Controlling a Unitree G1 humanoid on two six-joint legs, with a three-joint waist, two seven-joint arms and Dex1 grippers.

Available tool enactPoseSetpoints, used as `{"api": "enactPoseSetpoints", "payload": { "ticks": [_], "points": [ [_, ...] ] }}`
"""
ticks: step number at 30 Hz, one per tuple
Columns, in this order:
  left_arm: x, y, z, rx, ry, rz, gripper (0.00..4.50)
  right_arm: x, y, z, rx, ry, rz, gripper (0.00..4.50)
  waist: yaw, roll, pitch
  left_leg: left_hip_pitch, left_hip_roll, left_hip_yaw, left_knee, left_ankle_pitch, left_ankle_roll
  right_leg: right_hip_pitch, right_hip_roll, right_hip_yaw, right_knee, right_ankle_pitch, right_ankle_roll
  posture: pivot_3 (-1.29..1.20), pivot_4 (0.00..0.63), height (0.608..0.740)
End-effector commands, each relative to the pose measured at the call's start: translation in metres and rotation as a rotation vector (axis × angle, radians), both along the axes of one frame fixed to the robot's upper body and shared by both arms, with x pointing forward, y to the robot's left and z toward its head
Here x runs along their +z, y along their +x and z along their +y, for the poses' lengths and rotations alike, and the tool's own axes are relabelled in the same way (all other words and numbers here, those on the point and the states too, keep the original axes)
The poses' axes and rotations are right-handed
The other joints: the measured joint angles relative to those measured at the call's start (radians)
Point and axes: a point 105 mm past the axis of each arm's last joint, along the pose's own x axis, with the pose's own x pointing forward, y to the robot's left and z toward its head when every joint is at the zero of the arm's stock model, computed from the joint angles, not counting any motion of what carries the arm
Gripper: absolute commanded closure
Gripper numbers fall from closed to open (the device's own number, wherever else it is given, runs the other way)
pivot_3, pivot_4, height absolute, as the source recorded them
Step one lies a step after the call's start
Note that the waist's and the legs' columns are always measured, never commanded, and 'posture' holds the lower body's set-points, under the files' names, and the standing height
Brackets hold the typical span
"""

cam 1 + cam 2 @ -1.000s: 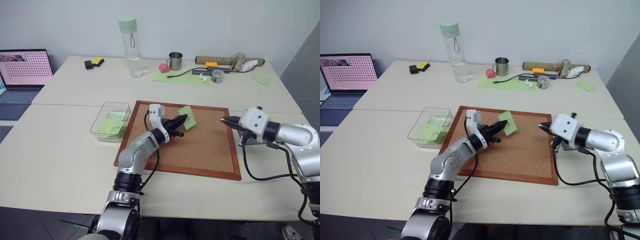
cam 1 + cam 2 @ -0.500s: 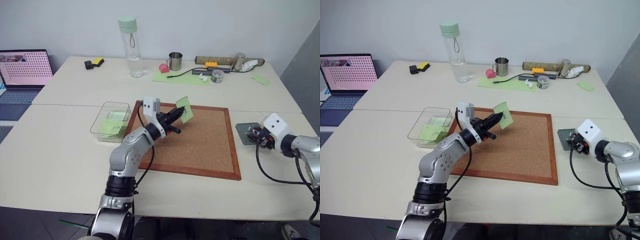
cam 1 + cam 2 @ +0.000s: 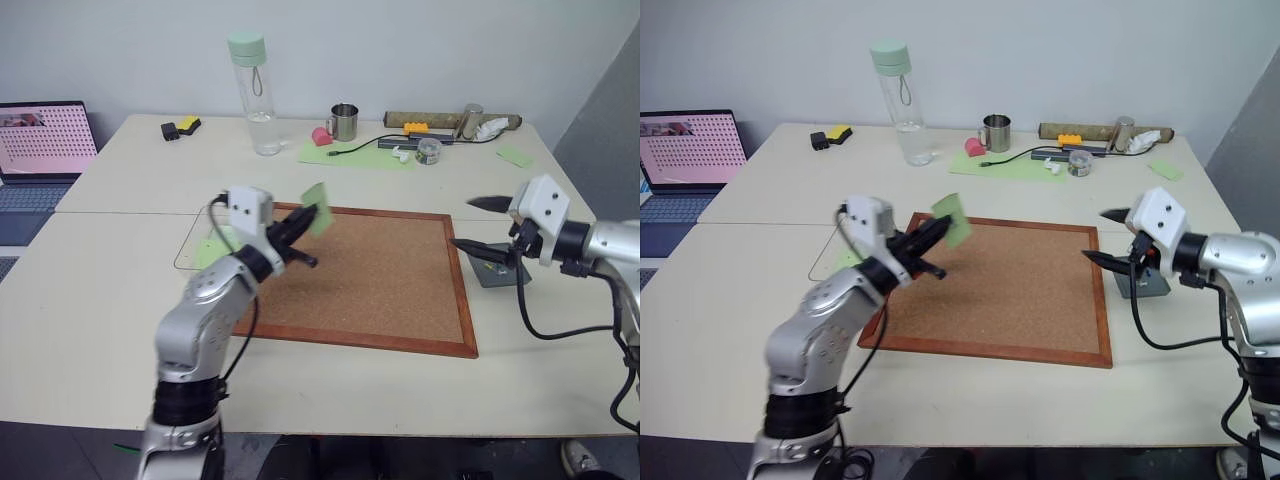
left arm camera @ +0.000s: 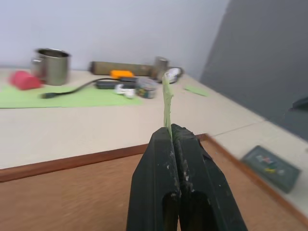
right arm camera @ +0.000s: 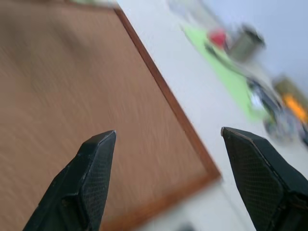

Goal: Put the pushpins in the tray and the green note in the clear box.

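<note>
You will find the green note [image 3: 316, 194] pinched upright between the pressed-together fingers of the left gripper [image 3: 300, 218], held in the air above the far left corner of the corkboard [image 3: 380, 285]. The clear box [image 3: 192, 247] sits just left of the corkboard, partly behind the left arm. The tray [image 3: 497, 271] lies just right of the corkboard, with small coloured pieces in it, too small to tell apart. The right gripper [image 3: 474, 222] hovers above the tray's left side, jaws spread wide and empty. Note two pale tables [image 3: 90, 310] butted together, a water bottle [image 3: 251, 94], metal mug [image 3: 344, 121] and light-green sheet [image 3: 350, 153] at the far edge, a laptop [image 3: 42, 140] far left, and a plain wall [image 3: 400, 40] behind.
</note>
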Motion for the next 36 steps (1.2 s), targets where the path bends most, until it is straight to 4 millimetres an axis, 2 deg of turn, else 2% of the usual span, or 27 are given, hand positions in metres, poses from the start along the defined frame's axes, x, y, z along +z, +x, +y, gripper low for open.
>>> {"api": "enactPoseSetpoints", "payload": {
  "ticks": [1, 5, 12, 17, 24, 27, 29, 34, 36],
  "points": [
    [0.024, 0.000, 0.040, 0.231, 0.122, -0.109, 4.50, 0.020, -0.018, 0.028, 0.164, 0.043, 0.039, 0.82, 0.005, 0.000, 0.000, 0.000, 0.000, 0.000, 0.000, 0.000, 0.000, 0.000, 0.000, 0.000, 0.000, 0.000, 0.000, 0.00, 0.150, 0.740],
    [0.022, 0.004, 0.074, 0.415, 0.219, -0.094, 4.50, 0.020, -0.023, 0.039, 0.222, 0.034, 0.073, 0.82, 0.018, 0.000, 0.000, 0.000, 0.000, -0.001, 0.000, 0.000, 0.001, 0.000, 0.000, 0.000, -0.002, 0.000, 0.000, 0.00, 0.150, 0.740],
    [0.000, 0.011, 0.101, 0.544, 0.291, 0.006, 4.50, 0.018, -0.022, 0.043, 0.235, 0.030, 0.083, 0.82, 0.020, 0.000, 0.000, -0.002, 0.000, -0.001, 0.000, 0.000, 0.001, -0.002, -0.001, -0.001, -0.002, 0.001, 0.000, 0.00, 0.150, 0.740],
    [-0.002, 0.012, 0.103, 0.533, 0.283, 0.017, 3.65, 0.018, -0.023, 0.043, 0.239, 0.029, 0.084, 0.77, 0.020, 0.000, 0.000, -0.006, 0.000, -0.001, 0.001, 0.000, 0.000, -0.006, -0.001, -0.001, -0.001, 0.001, 0.000, 0.00, 0.150, 0.740],
    [0.012, 0.006, 0.107, 0.529, 0.251, -0.022, 2.42, 0.017, -0.024, 0.039, 0.233, 0.024, 0.090, 0.77, 0.020, -0.001, 0.000, -0.010, 0.000, 0.001, 0.001, 0.000, 0.000, -0.012, -0.001, 0.000, 0.001, 0.001, -0.001, 0.00, 0.150, 0.740],
    [0.022, -0.004, 0.110, 0.428, 0.309, -0.032, 1.82, 0.015, -0.021, 0.029, 0.183, 0.019, 0.091, 0.77, 0.019, -0.001, 0.000, -0.011, 0.000, 0.001, 0.001, 0.000, 0.000, -0.014, -0.001, 0.001, 0.002, 0.001, -0.001, 0.00, 0.150, 0.740],
    [0.021, -0.010, 0.115, 0.359, 0.384, -0.002, 1.49, 0.011, -0.021, 0.020, 0.147, 0.008, 0.104, 0.77, 0.019, -0.001, 0.000, -0.012, 0.000, 0.002, 0.001, 0.000, 0.000, -0.015, -0.001, 0.001, 0.002, 0.001, -0.001, 0.00, 0.150, 0.740],
    [0.017, -0.046, 0.129, 0.091, 0.618, 0.068, 1.49, -0.013, -0.026, -0.020, 0.003, -0.055, 0.197, 0.77, 0.018, -0.001, 0.000, -0.012, 0.000, 0.002, 0.000, 0.000, 0.000, -0.015, -0.001, 0.002, 0.001, 0.001, -0.001, 0.00, 0.150, 0.740],
    [0.011, -0.060, 0.144, 0.043, 0.683, 0.124, 1.49, -0.019, -0.028, -0.041, -0.076, -0.066, 0.222, 0.77, 0.019, 0.000, 0.000, -0.012, 0.000, 0.003, -0.001, 0.000, 0.000, -0.015, -0.002, 0.002, 0.000, 0.001, -0.002, 0.00, 0.150, 0.740]
  ]
}}
